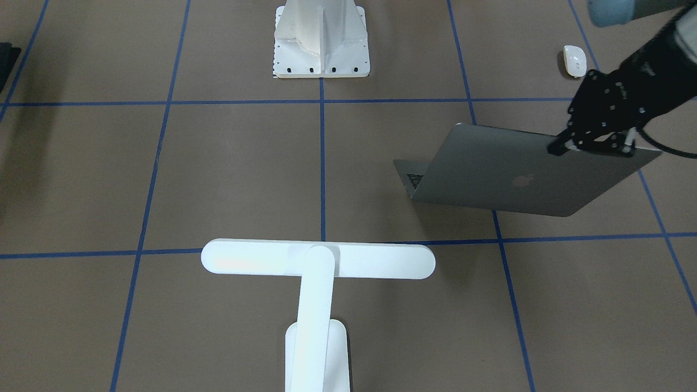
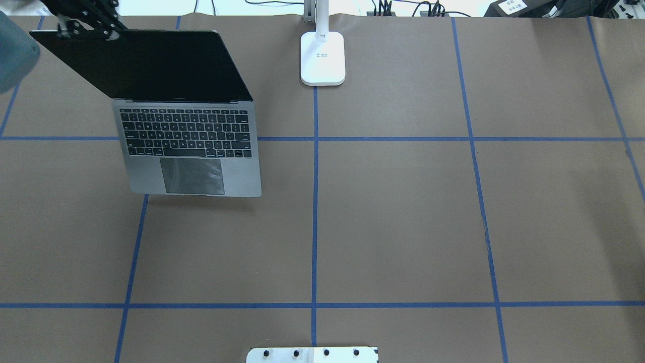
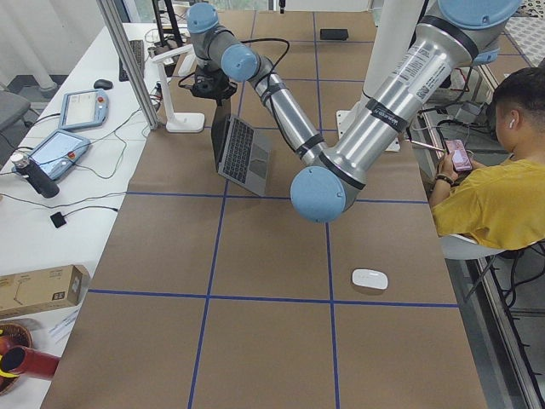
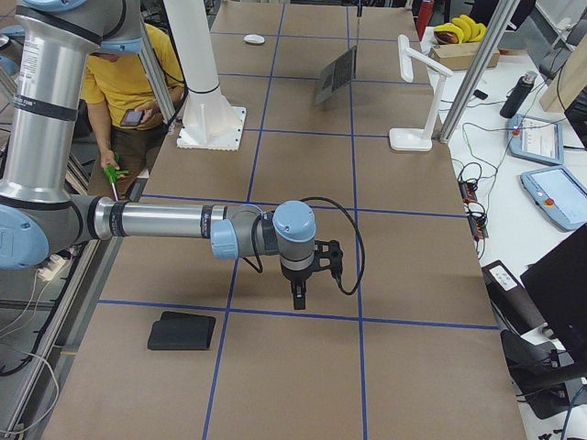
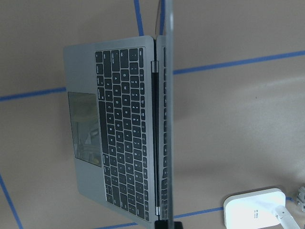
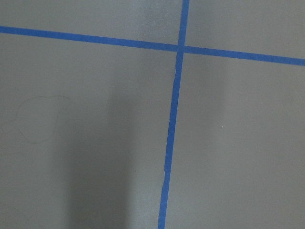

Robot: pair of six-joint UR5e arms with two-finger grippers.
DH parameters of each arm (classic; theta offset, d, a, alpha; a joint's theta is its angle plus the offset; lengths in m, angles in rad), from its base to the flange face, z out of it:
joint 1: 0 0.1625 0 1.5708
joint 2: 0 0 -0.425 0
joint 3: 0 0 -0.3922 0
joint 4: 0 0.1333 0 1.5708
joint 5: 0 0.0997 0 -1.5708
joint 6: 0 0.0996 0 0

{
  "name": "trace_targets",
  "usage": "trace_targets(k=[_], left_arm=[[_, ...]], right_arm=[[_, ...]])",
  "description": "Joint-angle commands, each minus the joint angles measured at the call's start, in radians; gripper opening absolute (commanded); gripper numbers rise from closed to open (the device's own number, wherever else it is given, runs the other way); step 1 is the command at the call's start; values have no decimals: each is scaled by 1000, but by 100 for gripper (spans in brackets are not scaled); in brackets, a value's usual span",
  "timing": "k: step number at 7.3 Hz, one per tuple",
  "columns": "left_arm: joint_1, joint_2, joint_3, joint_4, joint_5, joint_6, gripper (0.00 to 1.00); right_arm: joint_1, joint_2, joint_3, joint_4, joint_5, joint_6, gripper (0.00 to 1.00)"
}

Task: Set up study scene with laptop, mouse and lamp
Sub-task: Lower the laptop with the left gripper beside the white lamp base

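Space-grey metal is showing on the laptop [image 2: 191, 146], which is hanging open in the air over the far left corner of the surface [image 2: 403, 212], its keyboard facing the robot. The left hand [image 1: 596, 146] is clamping the top edge of the lid near its middle, and the lid is standing roughly upright. The right hand [image 4: 300, 298] is hanging low over bare surface toward the right end; it is open. The lamp [image 1: 316, 261] is standing at the middle of the far edge, its bar head reaching in over the surface. The mouse [image 1: 574, 60] is lying well apart from the laptop, close to the left end on the robot's side.

Judging from this, the laptop is open but still being carried. Setting it down, letting go of the lid and bringing the mouse beside the laptop are probably what is remaining.

Counting: one laptop, one mouse, one lamp, two hands.
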Motion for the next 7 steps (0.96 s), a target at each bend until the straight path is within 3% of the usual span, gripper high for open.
trace_targets(k=[1, 2, 7], left_arm=[[98, -109, 92, -12, 98, -118, 0], [146, -152, 156, -58, 145, -161, 0], [175, -240, 460, -283, 171, -187, 0]], right_arm=[[1, 1, -1, 0, 1, 0, 100], [-1, 1, -1, 0, 2, 0, 100], [-1, 1, -1, 0, 0, 3, 100]])
